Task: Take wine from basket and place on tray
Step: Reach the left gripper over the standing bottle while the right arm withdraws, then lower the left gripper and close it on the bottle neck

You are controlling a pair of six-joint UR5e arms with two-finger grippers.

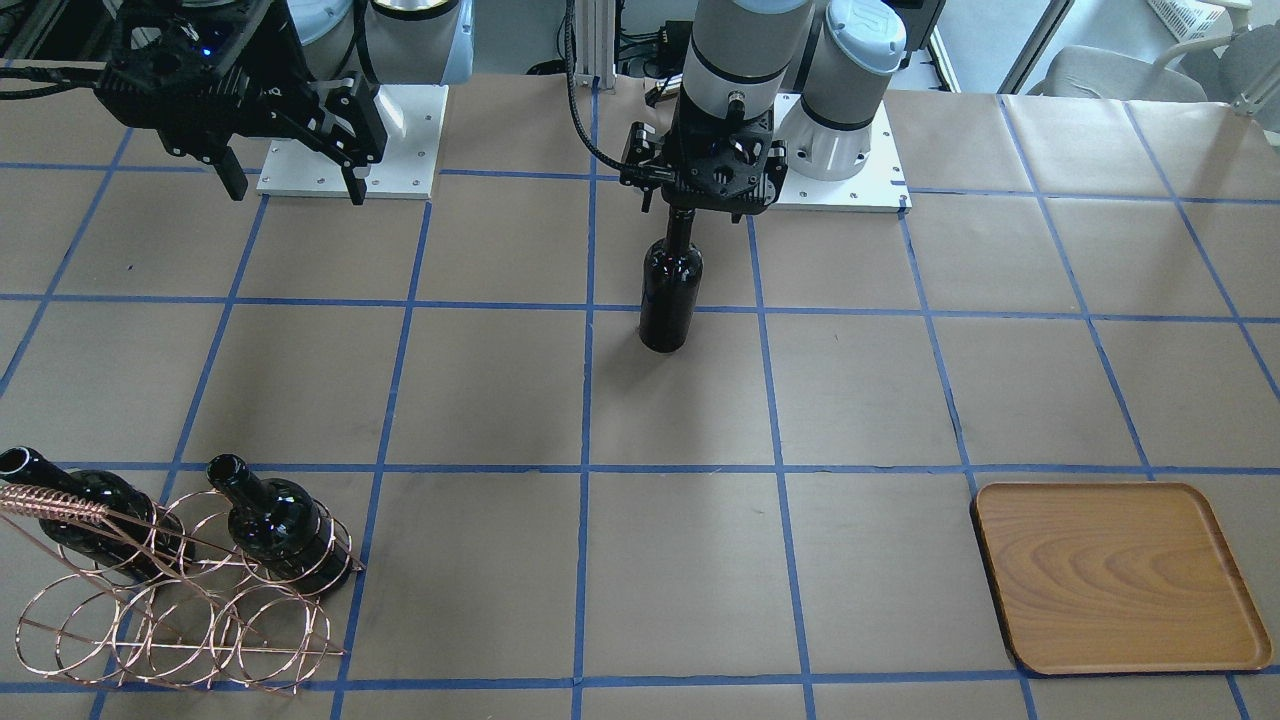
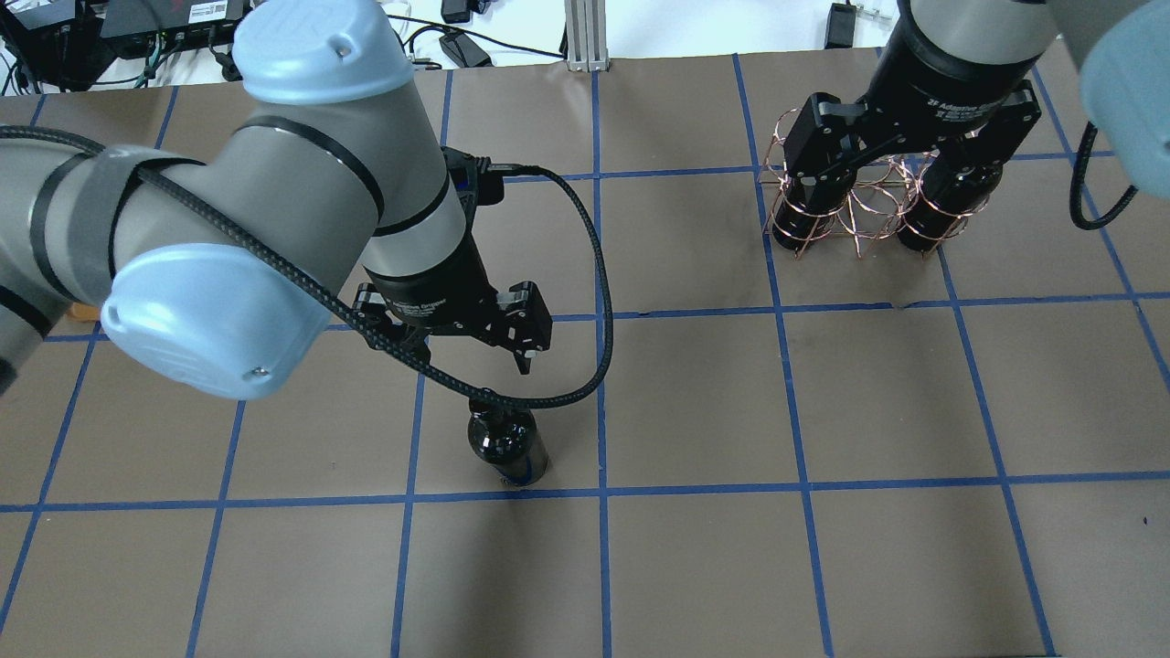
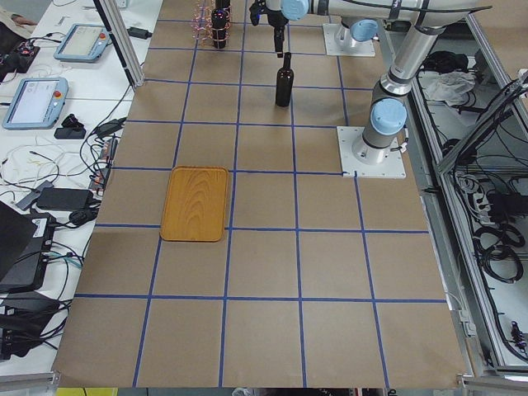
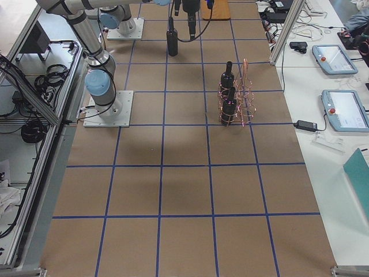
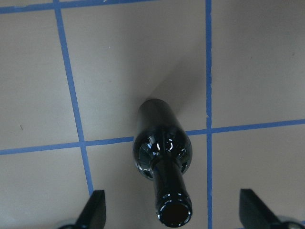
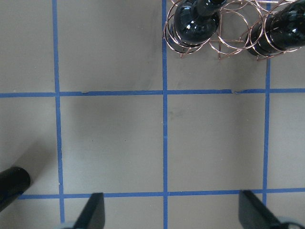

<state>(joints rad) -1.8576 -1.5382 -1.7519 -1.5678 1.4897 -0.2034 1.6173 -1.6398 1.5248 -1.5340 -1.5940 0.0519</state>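
The wine (image 1: 670, 295) stands upright on the table (image 1: 480, 390), out of the basket and not on the tray. It is near the middle of the worktop's depth, about midway between the two ends, with its base at a blue tape line (image 1: 850, 312).

The left gripper (image 1: 706, 205) points down directly over the wine. In the left wrist view its jaws are wide apart. The open mouth lies between the fingertips (image 5: 95, 210), and neither one touches the neck.

The right gripper (image 1: 297, 190) hangs above the middle of the table's depth, toward the robot's right end. Its jaws are apart and hold nothing.

The basket (image 1: 180, 600) stands toward the operators' edge, well short of the robot's right end. Two bottles remain in its rings: one (image 1: 280, 525) on the side nearer the table's middle and one (image 1: 85, 510) beside the coiled handle (image 1: 50, 500).

The tray (image 1: 1120, 580) lies flat at the operators' edge toward the robot's left end, well apart from the wine.
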